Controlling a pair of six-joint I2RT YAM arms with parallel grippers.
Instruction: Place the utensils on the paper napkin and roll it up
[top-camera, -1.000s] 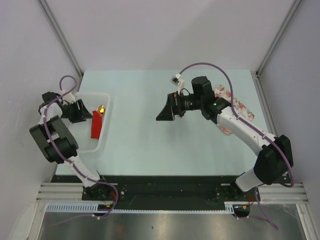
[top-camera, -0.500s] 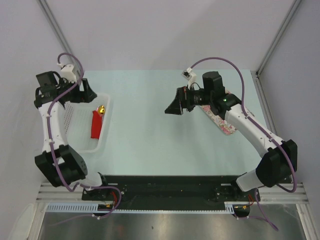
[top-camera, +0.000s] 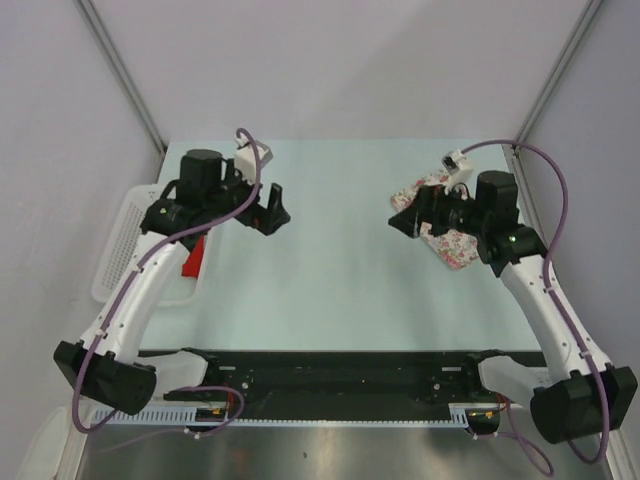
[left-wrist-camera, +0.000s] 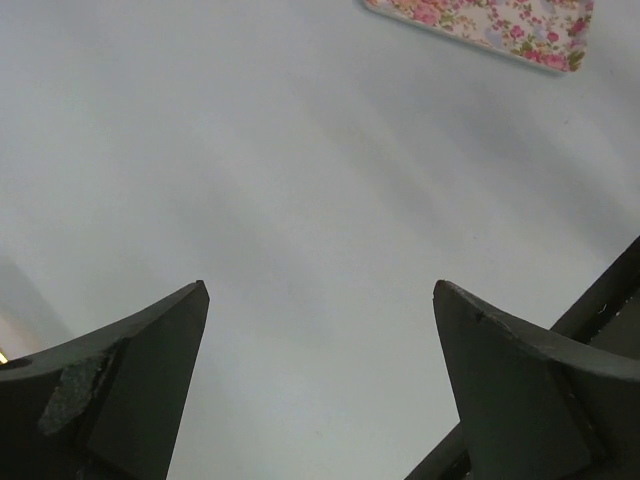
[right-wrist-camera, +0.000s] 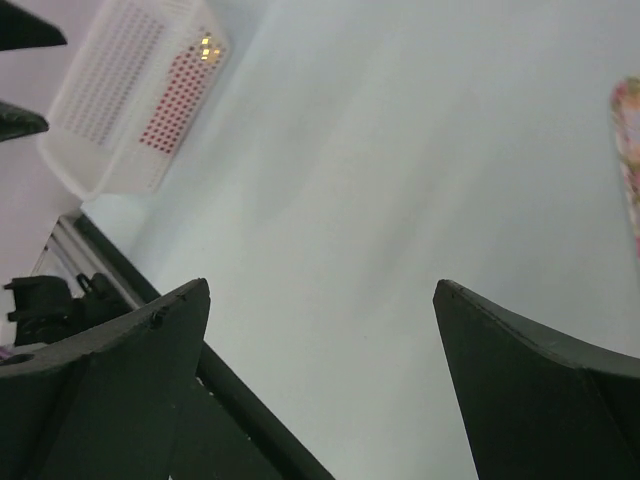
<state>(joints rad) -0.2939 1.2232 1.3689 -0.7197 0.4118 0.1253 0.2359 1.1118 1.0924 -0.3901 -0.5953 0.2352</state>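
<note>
Paper napkin: a red roll lying in the white basket at the table's left edge, mostly hidden under my left arm from above. The right wrist cam shows it as red through the basket's perforated wall, w/ the spoon glinting gold at one end. Fork not visible (inside the roll? can't tell).

Changes in the last sec:
- Left gripper left the basket, swung out over the bare table and went from half-closed to fully wide, nothing in it.
- Right gripper drew back toward the floral tray, jaws wide and empty as before.
- The roll hasn't shifted.

My read: roll dropped off, task prob. done or nearly.

No brands, labels or readable writing anywhere.
</note>
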